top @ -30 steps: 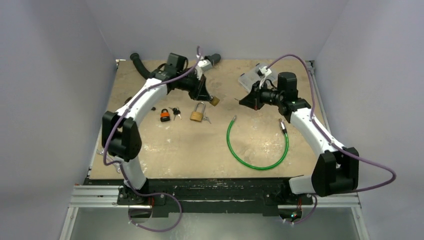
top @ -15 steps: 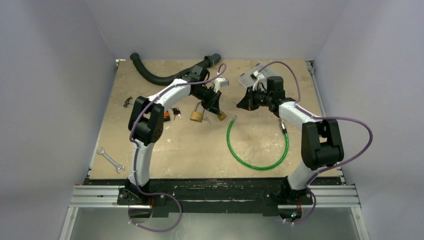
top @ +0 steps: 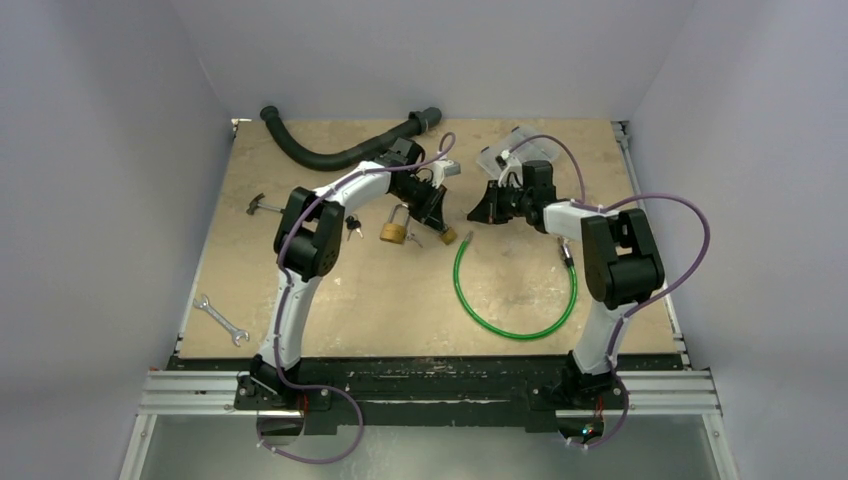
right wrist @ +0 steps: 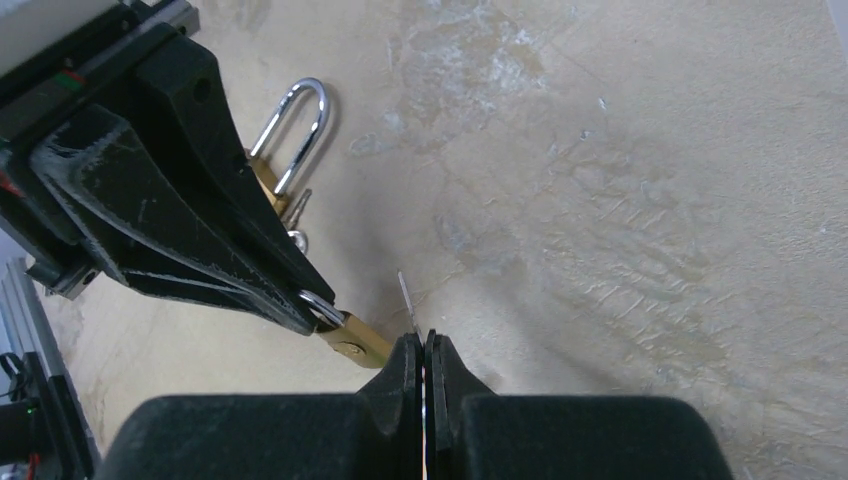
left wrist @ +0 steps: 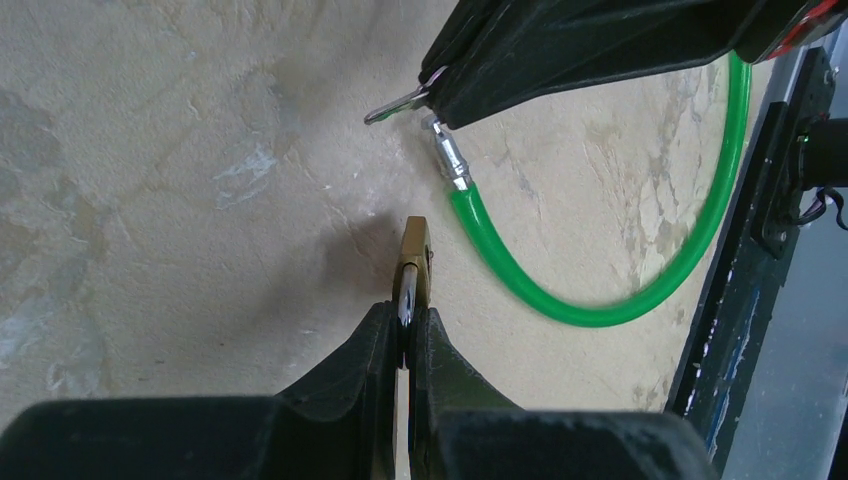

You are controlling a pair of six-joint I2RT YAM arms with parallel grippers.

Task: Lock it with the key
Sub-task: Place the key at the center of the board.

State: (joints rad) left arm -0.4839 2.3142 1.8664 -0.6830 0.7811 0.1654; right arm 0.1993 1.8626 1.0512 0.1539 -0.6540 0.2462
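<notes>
The left gripper (left wrist: 405,325) is pinched tight on the silver shackle of a small brass padlock (left wrist: 414,260), whose body sticks out past the fingertips; whether it touches the table (top: 330,300) cannot be told. The right gripper (right wrist: 423,345) is clamped fully shut on a thin key (right wrist: 408,298), whose blade points toward 10 o'clock, its tip near the padlock but apart from it. From above, both meet at 11 o'clock of the green cable (left wrist: 600,316) loop. A second padlock (top: 394,233) lies at the held one's 9 o'clock.
</notes>
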